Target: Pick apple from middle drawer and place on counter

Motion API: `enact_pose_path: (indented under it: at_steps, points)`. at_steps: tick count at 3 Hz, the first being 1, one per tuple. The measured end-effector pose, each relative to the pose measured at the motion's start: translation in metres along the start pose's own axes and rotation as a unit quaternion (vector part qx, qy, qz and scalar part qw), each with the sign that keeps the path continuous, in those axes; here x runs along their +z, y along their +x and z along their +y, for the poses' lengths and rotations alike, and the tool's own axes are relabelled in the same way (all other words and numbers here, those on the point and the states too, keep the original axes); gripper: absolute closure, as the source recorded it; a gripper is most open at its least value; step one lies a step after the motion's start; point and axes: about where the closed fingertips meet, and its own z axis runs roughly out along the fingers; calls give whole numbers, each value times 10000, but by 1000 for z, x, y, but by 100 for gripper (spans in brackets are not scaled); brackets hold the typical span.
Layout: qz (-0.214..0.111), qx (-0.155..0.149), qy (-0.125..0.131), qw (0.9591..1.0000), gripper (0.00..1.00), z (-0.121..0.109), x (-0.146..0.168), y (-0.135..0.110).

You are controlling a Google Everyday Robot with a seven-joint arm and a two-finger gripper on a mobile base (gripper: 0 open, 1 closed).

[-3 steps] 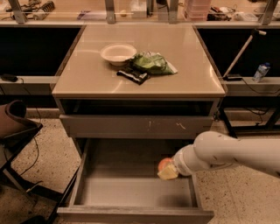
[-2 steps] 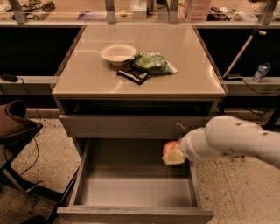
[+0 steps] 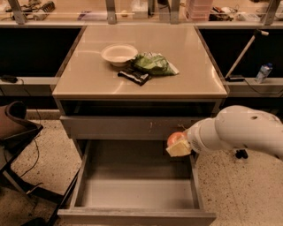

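Below the front right corner of the counter (image 3: 185,66), level with the scratched front of the upper drawer (image 3: 115,127): the gripper (image 3: 179,147), clamped on the apple (image 3: 175,137). Apple held in the air, clear of the drawer floor, over the back right corner of the open middle drawer (image 3: 132,194). Red-orange and round, pressed on its lower side against a pale yellowish finger pad (image 3: 181,150); second finger not made out. Behind the gripper, a thick white arm (image 3: 239,130), reaching in roughly level from the right.

Middle drawer pulled well out toward the front, with plain grey floor and walls.

On the counter, toward the back edge and left of middle: a white bowl (image 3: 119,53), upright. Just right of it, a crumpled green bag (image 3: 153,64), touching or nearly touching the bowl. In front of those two, a dark packet (image 3: 134,76), lying flat against the bag's near side. Front half of the counter glossy beige, with light reflections.

Left of the desk, on the speckled floor: a dark chair (image 3: 15,126). Right of the desk, on a low ledge: a small bottle (image 3: 264,72), with a pale rod (image 3: 243,53) leaning near it. Beyond the back edge: a lighter workbench (image 3: 88,9) with metal posts and clutter
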Motion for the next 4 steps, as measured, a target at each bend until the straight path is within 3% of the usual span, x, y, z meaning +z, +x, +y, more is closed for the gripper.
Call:
enact_pose_path:
  at_steps: [1,2,3,4]
  points:
    - [102,141,284,9994,100,-48,-36,-21]
    - [359,320,725,9962,100,-107,-84,-48]
    - [411,526,1137,9913,100,-153,-128,-86]
    - [108,500,1337,9897,100,-168,-158,-116]
